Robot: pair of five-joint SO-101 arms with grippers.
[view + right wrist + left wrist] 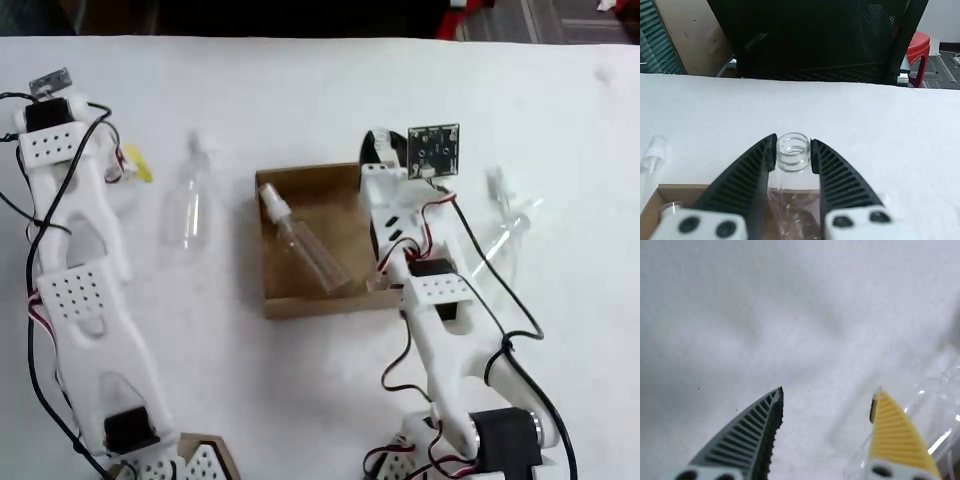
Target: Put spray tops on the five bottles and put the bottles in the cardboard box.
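Note:
My right gripper (792, 152) is shut on the neck of a clear bottle (792, 146) that has no top. It holds the bottle over the far right corner of the cardboard box (300, 300), where the right gripper (376, 150) also shows. One capped bottle (305, 245) lies in the box. Another capped bottle (187, 205) lies on the table left of the box. My left gripper (827, 395) stands open low over the white table at the far left, with a clear bottle (940, 405) just beside its yellow finger (892, 430).
A clear bottle (497, 250) and a loose spray top (497, 185) lie right of the right arm. The box rim (655, 195) and a white spray top (650, 156) sit beside the held bottle. A dark chair stands beyond the table's far edge.

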